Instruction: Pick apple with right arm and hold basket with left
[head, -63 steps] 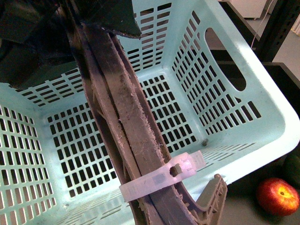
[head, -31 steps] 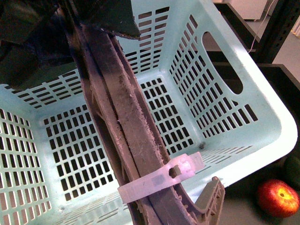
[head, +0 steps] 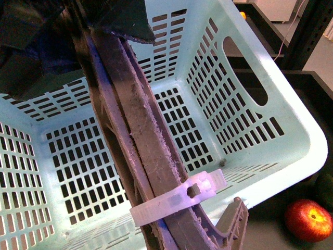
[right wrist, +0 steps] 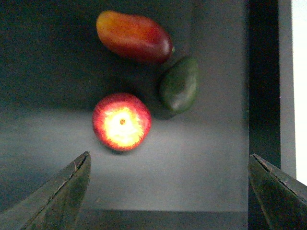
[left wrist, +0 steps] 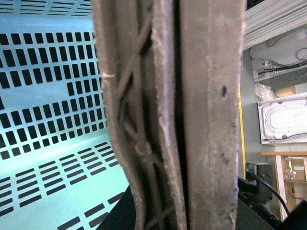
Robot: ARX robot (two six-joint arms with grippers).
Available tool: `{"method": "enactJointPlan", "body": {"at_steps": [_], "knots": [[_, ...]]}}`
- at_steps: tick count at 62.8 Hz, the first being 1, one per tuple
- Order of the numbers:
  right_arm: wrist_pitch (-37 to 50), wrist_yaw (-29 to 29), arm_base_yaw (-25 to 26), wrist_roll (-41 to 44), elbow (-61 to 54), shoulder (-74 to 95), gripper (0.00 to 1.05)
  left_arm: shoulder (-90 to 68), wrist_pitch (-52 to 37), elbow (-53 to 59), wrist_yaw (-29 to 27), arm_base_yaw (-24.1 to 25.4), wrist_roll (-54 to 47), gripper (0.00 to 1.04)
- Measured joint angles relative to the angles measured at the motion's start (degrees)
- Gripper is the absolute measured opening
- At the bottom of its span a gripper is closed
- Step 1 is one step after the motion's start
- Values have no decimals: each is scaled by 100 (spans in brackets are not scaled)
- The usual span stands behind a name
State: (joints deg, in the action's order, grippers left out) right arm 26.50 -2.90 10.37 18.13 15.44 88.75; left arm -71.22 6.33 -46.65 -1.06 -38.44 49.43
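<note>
The light turquoise basket (head: 291,122) fills the front view, with its brown-grey swing handle (head: 140,146) raised and a white zip tie (head: 177,200) around it. My left gripper (head: 112,18) is shut on the handle's top; the left wrist view shows the handle (left wrist: 206,96) close up running between the dark jaws. The red apple (head: 308,220) lies on the dark surface at the basket's lower right. In the right wrist view the apple (right wrist: 122,121) lies stem dimple up. My right gripper (right wrist: 168,191) is open and empty above it, the apple nearer one fingertip (right wrist: 64,189).
An elongated red-orange fruit (right wrist: 134,37) and a dark green fruit (right wrist: 179,85) lie just beyond the apple; the green one shows at the front view's right edge (head: 327,188). A dark raised edge (right wrist: 263,76) borders the surface. Black shelf posts (head: 307,31) stand behind the basket.
The basket has shifted a little: its right rim has moved left and slightly down in the front view. The apple has stayed in place.
</note>
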Motion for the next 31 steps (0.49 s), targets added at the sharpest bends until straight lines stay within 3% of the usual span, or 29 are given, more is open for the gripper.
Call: {"method": "enactJointPlan", "body": {"at_steps": [17, 31], "knots": [[-356, 264, 175, -223, 868, 1582, 96, 0, 0, 4, -15, 0, -7, 16], [-365, 323, -118, -863, 1561, 2710, 96, 0, 0, 4, 4, -11, -9, 16]]}}
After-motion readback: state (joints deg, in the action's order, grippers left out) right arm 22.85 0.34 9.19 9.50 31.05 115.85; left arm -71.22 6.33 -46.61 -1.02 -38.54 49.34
